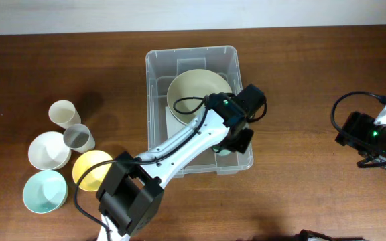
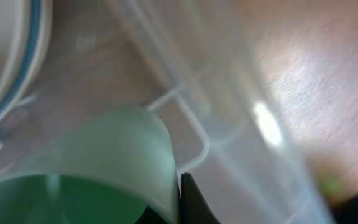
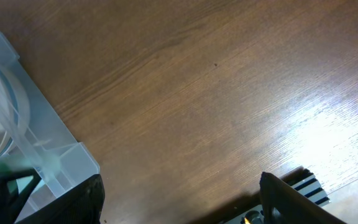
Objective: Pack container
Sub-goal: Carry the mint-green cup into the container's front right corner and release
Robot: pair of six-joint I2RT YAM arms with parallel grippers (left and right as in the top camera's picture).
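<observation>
Tally on the wooden table [image 1: 300,80]: one container [image 1: 156,73], two arms, seven vessels. The clear container sits at the far middle of the table and holds two of them: one large cream bowl [image 1: 196,94] toward its far end and one pale green cup [image 1: 223,148] at its near right corner.

The other five cluster left of the container, apart from it: a cream cup [image 1: 63,112], a grey see-through cup [image 1: 79,137], a white bowl [image 1: 49,150], a yellow bowl [image 1: 89,167] and a mint bowl [image 1: 45,191].

The left gripper [image 1: 236,137] hangs inside the container, squeezed between the cream bowl and the right wall – little room there. Bare wood lies open between the container and the right gripper [image 3: 180,183], which hovers well to the right with its jaws spread and nothing between them.

The left arm covers the left part of the container's near wall, most of the green cup and part of the yellow bowl's rim. The frame edges cut off both arms. The left wrist view is badly blurred: one dark finger [image 2: 188,199] seems to lie against the cup's rim, and the jaws clench the cup.
</observation>
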